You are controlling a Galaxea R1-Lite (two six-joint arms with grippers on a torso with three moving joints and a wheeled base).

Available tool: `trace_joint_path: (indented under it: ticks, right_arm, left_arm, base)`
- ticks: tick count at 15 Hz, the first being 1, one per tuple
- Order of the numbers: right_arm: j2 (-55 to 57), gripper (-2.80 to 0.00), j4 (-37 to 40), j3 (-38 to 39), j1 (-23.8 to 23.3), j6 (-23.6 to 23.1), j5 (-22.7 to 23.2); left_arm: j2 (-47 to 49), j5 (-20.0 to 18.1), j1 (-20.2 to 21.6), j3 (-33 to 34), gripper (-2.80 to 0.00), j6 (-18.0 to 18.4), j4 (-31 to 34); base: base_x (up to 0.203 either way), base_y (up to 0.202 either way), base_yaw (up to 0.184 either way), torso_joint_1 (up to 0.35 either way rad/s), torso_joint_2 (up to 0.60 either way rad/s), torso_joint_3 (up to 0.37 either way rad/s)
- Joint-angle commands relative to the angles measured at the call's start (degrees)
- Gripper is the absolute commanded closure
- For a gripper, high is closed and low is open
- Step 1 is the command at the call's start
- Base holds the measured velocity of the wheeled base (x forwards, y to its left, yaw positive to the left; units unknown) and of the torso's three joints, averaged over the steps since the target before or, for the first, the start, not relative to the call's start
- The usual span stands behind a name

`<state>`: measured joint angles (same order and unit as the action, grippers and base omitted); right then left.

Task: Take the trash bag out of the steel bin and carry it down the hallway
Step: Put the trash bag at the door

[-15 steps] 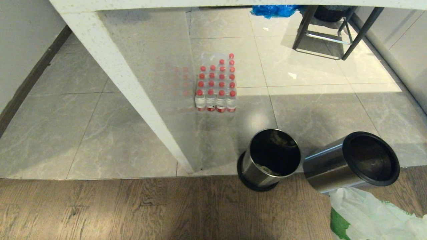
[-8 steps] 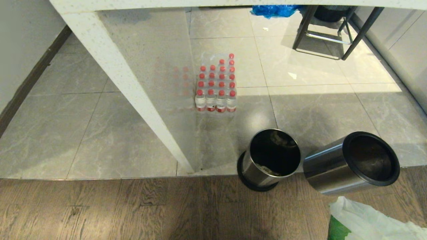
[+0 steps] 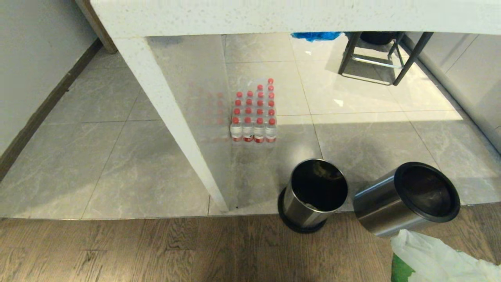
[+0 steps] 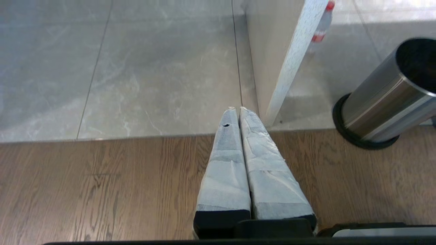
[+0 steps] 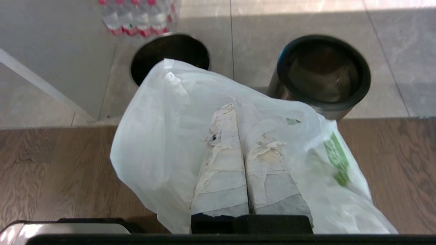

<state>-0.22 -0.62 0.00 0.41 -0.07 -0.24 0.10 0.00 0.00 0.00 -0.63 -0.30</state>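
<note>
The white trash bag [image 5: 163,136] with green print hangs from my right gripper [image 5: 235,110], which is shut on it, with plastic draped over and around the taped fingers. In the head view a corner of the trash bag [image 3: 430,256] shows at the bottom right, above the wood floor. Just beyond it stands the steel bin [image 3: 407,201] with its thick black rim [image 5: 323,68], dark inside. My left gripper [image 4: 236,109] is shut and empty, parked above the wood floor. The hallway is out of view.
A second steel bin [image 3: 313,196] on a black base stands left of the first, beside a white table leg [image 3: 172,125]. A pack of red-capped bottles [image 3: 254,113] sits on the grey tiles. A dark stool frame [image 3: 375,58] and blue bag [image 3: 313,36] lie farther back.
The whole head view has shifted downward, so more of the white tabletop edge shows; the camera moved. The bag's corner sits lower in the picture than a second ago. Neither arm moved.
</note>
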Motion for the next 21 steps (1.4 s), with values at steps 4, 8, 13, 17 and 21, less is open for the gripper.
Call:
trace_joint_path:
  ticks: [4, 8, 13, 17, 21]
  right_arm:
    - [0.13, 0.0, 0.01, 0.0, 0.02, -0.01, -0.02]
    - [0.13, 0.0, 0.01, 0.0, 0.02, -0.01, -0.02]
    - [0.13, 0.0, 0.01, 0.0, 0.02, -0.01, -0.02]
    - [0.13, 0.0, 0.01, 0.0, 0.02, -0.03, -0.02]
    - [0.13, 0.0, 0.01, 0.0, 0.02, -0.01, -0.02]
  left_arm:
    - [-0.01, 0.0, 0.0, 0.0, 0.0, -0.07, -0.03]
    - [-0.01, 0.0, 0.0, 0.0, 0.0, -0.07, -0.05]
    - [-0.01, 0.0, 0.0, 0.0, 0.0, -0.16, -0.05]
    - [-0.01, 0.0, 0.0, 0.0, 0.0, -0.16, -0.05]
    - [-0.01, 0.0, 0.0, 0.0, 0.0, -0.16, -0.05]
  base:
    - [0.0, 0.0, 0.0, 0.002, 0.0, 0.202]
    - [0.0, 0.0, 0.0, -0.001, 0.01, 0.205]
    - [0.0, 0.0, 0.0, 0.003, 0.0, 0.203]
    - [0.0, 0.0, 0.0, 0.002, 0.0, 0.204]
    - [0.0, 0.0, 0.0, 0.003, 0.0, 0.203]
